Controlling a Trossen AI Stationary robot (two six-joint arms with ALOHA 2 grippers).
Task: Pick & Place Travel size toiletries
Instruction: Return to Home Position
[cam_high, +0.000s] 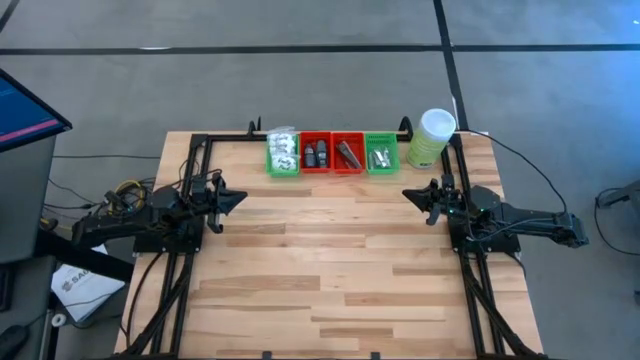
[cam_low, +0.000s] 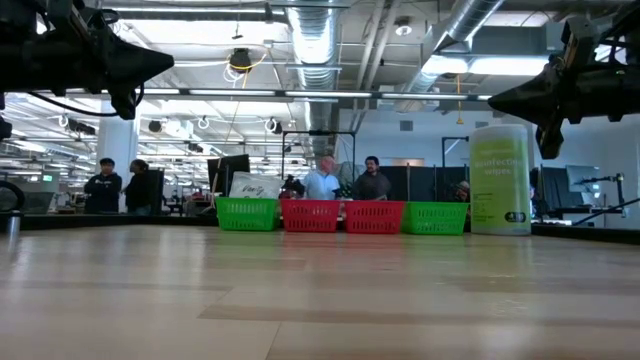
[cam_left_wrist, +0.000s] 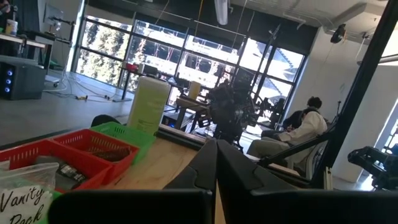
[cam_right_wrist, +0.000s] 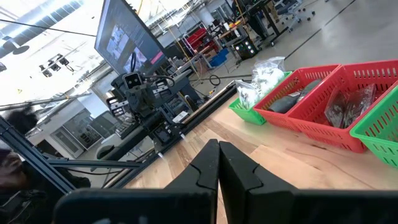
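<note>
High view looks straight down on the whole bench (cam_high: 330, 270); low view looks level across it to the far-edge baskets (cam_low: 310, 216), which both wrist views also see

Robotics lab in an open industrial hall. Light wooden plank table (cam_high: 330, 260) carries a black metal rail frame (cam_high: 228, 136), w/ dark two-finger left gripper (cam_high: 238, 199) & right gripper (cam_high: 408, 194) on arms at its two sides. Loose yellow & black cables (cam_high: 125, 188) lie just off its left edge. Around the table: grey concrete floor (cam_high: 300, 90) w/ black tape lines. Beyond its far edge: bare silver ceiling ducts (cam_low: 312, 50), standing people (cam_low: 322, 182), a dark monitor (cam_low: 228, 168). Past its right side: tall glass windows (cam_left_wrist: 168, 56). Past its left side: big dark display screen (cam_right_wrist: 124, 37).
</note>
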